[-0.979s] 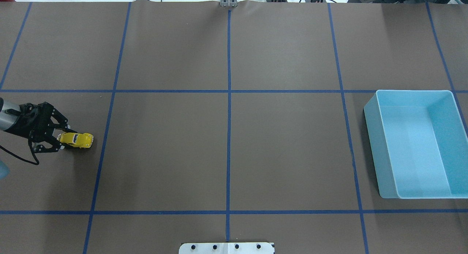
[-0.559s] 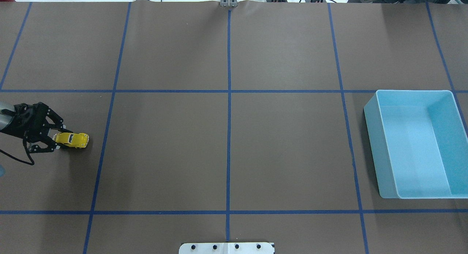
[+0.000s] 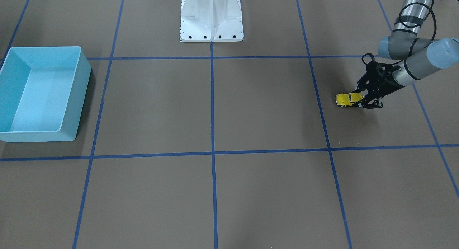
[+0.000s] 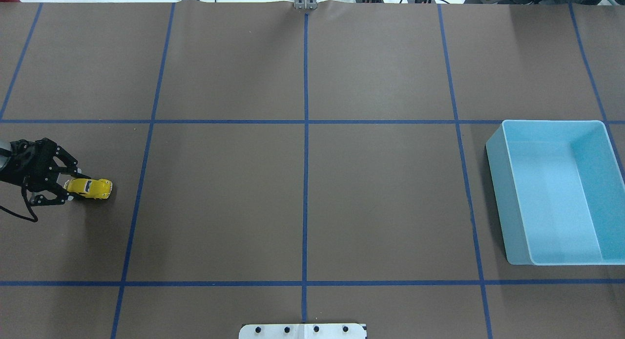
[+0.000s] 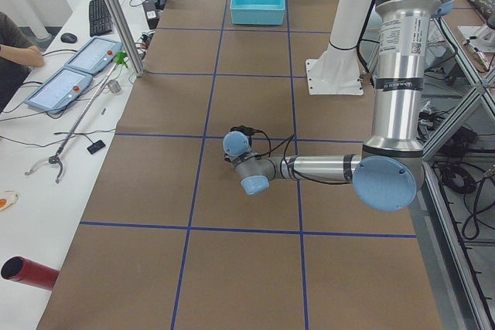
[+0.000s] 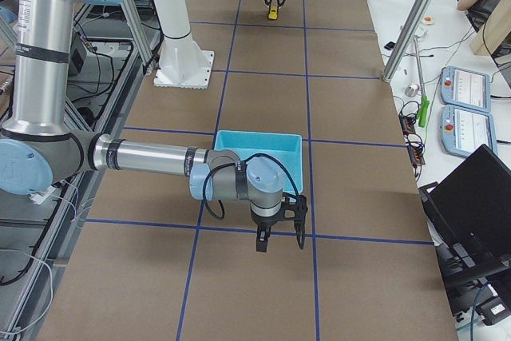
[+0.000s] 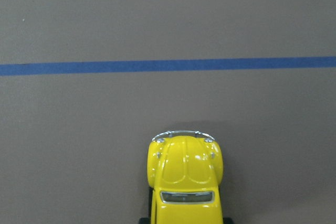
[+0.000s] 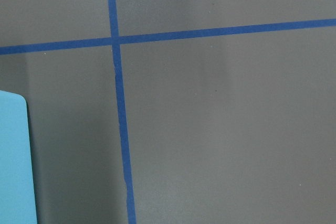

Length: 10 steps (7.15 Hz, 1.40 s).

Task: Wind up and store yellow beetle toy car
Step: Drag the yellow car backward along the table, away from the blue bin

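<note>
Brown blue-gridded table (image 4: 381, 202), left pincer (image 4: 73, 187) clasping yellow beetle toy car (image 4: 93, 188)

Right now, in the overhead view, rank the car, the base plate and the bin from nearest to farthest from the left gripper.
1. Car, held by the left gripper, far left.
2. Base plate, bottom centre edge.
3. Bin, far right.
</note>
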Available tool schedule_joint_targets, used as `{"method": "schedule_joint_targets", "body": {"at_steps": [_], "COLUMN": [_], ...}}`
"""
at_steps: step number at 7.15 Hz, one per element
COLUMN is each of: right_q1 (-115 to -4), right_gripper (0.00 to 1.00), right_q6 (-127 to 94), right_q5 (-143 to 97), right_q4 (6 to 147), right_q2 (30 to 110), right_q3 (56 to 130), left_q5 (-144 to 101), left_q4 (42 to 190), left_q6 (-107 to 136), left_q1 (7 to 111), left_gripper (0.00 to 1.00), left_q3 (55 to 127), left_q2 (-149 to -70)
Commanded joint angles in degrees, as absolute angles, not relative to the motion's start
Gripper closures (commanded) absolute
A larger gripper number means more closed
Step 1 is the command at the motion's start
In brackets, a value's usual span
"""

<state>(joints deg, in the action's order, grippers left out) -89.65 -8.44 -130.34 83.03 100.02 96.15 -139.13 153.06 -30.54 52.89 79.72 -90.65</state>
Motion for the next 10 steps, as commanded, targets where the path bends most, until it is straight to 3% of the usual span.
{"method": "schedule_joint_targets", "body": {"at_steps": [1, 2, 3, 4, 10], "right_q1": [-89.65, -89.65, -89.65, -89.65, -89.56], "right_gripper": [0.0, 0.0, 0.0, 0.0, 0.0], "right_q6": [-8.44, -8.44, -8.44, -8.44, -8.44], "right_q5": [-130.34, -130.34, -130.34, -130.34, -130.34], "right_q4": [82.97, 83.06, 83.06, 83.06, 82.97], "right_q2": [100.02, 100.02, 100.02, 100.02, 100.19], "right_q3": [96.15, 96.15, 96.15, 96.15, 96.15], "left_q5": [-139.39, -139.39, -139.31, -139.31, -139.04], "left_q4": [153.37, 153.46, 153.89, 154.59, 157.68], "left_q6": [-30.59, -30.5, -30.5, -30.5, -30.32], "left_q1": [53.35, 53.61, 53.96, 54.23, 54.4], "left_gripper": [0.99, 0.64, 0.2, 0.01, 0.01], "left_q3": [79.37, 79.28, 79.28, 79.28, 78.31], "left_q2": [-90.62, -90.62, -90.62, -89.48, -88.77]}}
